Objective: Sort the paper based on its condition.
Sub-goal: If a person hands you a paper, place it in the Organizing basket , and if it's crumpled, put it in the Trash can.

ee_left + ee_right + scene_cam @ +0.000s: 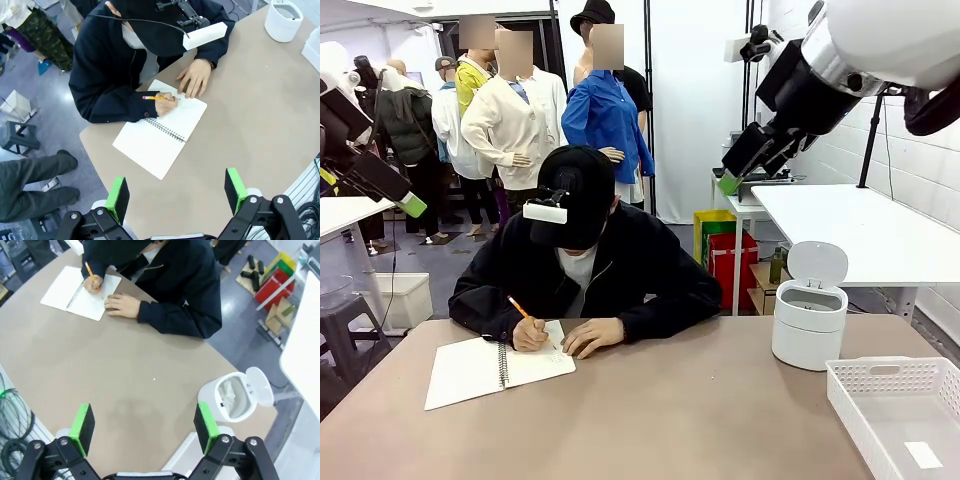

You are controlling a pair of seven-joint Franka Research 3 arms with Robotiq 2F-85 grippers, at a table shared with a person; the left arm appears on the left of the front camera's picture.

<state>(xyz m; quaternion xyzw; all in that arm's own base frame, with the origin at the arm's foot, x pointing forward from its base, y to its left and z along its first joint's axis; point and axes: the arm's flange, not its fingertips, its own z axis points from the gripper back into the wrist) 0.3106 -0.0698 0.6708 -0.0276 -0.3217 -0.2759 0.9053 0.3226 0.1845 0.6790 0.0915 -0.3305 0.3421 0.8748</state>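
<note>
Hovering over the tabletop (125, 365), the left pincer (176, 194) and the right pincer (144, 426), each at its frame's bottom edge, stand spread wide, gripping nothing.

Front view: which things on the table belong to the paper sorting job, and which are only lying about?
Likely for the job:
spiral notebook and pencil, in the person's use
white bin, lid open
white tray
flat paper in the tray

Just lying about:
red crate on the floor behind
</note>
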